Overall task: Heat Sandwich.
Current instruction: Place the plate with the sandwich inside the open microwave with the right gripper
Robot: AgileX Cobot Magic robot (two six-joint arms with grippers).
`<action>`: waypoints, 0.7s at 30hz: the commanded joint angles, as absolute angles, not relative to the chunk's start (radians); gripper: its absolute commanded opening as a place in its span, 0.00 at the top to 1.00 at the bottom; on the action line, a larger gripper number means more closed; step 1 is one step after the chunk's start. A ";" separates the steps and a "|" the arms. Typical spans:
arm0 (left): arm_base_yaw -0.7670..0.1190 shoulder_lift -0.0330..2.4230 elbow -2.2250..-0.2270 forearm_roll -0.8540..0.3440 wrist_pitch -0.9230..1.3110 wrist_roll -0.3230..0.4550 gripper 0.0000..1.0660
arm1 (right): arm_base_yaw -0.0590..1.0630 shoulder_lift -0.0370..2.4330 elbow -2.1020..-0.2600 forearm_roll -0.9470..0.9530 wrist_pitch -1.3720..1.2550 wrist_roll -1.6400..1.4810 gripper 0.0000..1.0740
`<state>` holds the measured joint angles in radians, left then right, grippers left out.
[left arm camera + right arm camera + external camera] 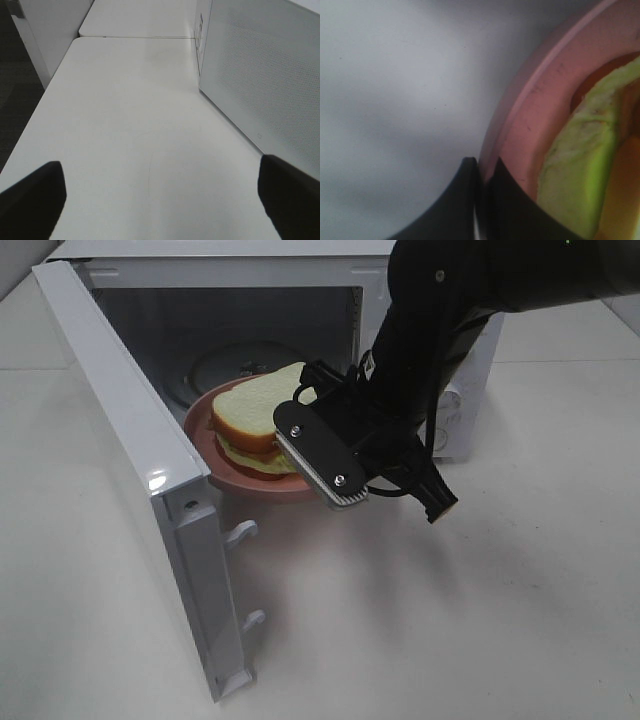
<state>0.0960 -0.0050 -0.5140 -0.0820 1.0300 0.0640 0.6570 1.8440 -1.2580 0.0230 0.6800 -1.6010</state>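
The sandwich [255, 415], white bread with a light green layer, lies on a round pink plate [205, 420] at the mouth of the open microwave [250, 320]. My right gripper [305, 455] reaches in from the right and is shut on the plate's near rim. In the right wrist view the two black fingertips [470, 200] pinch the pink plate's rim [535, 115], with the sandwich's green edge [580, 165] just beyond. My left gripper [160, 210] is open over bare table, its fingers [30, 200] wide apart and holding nothing. It does not show in the exterior high view.
The microwave door [130, 440] stands swung open toward the front left. A glass turntable [225, 360] lies inside the cavity behind the plate. In the left wrist view the microwave's perforated side wall [265, 75] rises beside the white table [125, 125], whose edge runs along a dark floor [15, 100].
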 commanded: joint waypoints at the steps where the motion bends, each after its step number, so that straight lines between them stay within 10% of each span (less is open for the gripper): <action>1: 0.096 -0.031 -0.514 -0.089 1.019 0.066 0.08 | 0.651 1.860 -1.302 0.036 0.677 -1.613 1.00; 21: 0.096 -0.031 -0.514 -0.089 1.019 0.066 0.08 | 0.650 2.031 -1.549 0.036 0.728 -1.548 0.99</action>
